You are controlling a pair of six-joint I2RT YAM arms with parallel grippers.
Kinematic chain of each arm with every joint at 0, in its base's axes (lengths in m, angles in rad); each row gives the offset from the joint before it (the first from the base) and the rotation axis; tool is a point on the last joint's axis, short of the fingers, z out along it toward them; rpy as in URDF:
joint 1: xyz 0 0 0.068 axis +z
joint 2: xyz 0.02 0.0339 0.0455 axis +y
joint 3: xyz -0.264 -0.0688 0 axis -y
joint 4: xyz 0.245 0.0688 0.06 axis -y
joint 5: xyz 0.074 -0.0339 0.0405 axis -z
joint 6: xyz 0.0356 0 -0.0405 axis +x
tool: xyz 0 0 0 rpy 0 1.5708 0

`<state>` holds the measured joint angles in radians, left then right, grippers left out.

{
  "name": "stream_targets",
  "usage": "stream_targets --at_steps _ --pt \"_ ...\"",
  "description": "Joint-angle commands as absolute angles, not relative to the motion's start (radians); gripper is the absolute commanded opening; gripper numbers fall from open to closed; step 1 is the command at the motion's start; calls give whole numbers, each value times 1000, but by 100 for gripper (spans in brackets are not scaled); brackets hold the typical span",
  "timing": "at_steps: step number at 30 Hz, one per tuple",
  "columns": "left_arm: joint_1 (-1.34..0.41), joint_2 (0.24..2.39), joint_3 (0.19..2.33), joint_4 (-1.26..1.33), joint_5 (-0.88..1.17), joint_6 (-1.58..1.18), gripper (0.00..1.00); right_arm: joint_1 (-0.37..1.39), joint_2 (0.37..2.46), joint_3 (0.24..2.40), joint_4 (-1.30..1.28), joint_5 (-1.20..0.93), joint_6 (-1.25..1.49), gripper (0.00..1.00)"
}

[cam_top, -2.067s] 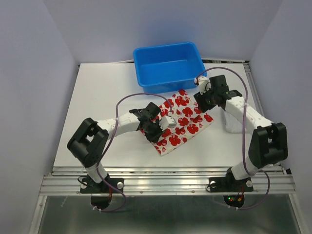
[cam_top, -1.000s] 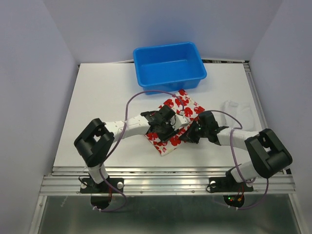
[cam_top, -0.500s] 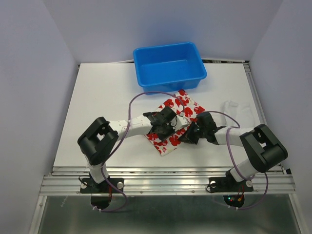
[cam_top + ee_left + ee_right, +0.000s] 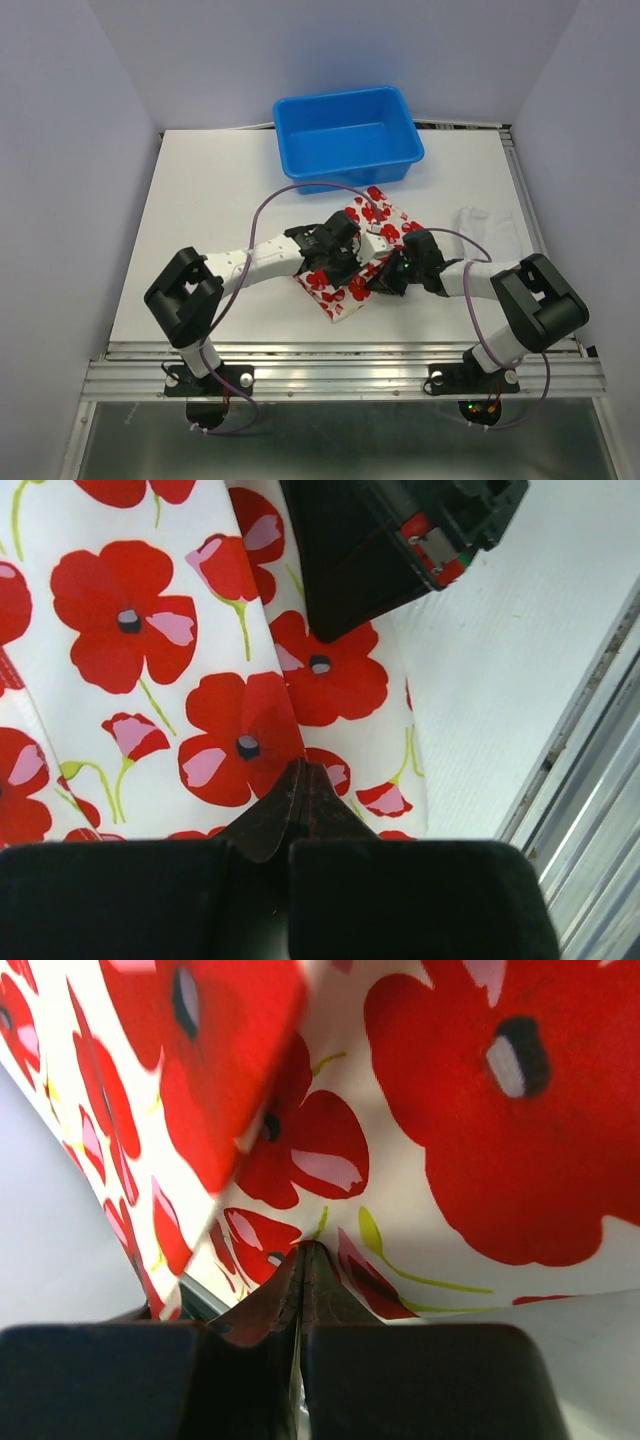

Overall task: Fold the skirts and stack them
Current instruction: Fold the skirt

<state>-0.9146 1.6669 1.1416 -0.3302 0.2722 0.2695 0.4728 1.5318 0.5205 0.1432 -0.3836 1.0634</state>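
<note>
Flowered skirt [image 4: 338, 293] between both closed jaws

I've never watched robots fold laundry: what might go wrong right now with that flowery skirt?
The left gripper and right gripper pinch the flowered skirt only at their tips, so it could slip and unfold. They also sit close together and might collide.

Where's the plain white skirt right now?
In the top view, the white skirt lies by the table's right edge, right of the floral skirt and nearer than the blue tub.
</note>
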Motion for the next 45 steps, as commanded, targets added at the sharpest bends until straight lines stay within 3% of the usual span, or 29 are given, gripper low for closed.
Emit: stream_targets --at_steps 1,24,32,37,45 --pt "-939 1635 1186 -359 367 255 0 482 1542 499 149 -345 1063 1" --pt "-956 1839 1111 -229 546 207 0 491 1516 497 104 -324 1042 1" --pt "-934 1859 1060 -213 555 227 0 457 1482 684 -272 -310 790 1" --pt "-925 1839 1028 -201 560 229 0 352 1439 844 -517 -302 631 22" --pt "-925 1848 1037 -199 565 227 0 226 1436 959 -537 -224 460 40"
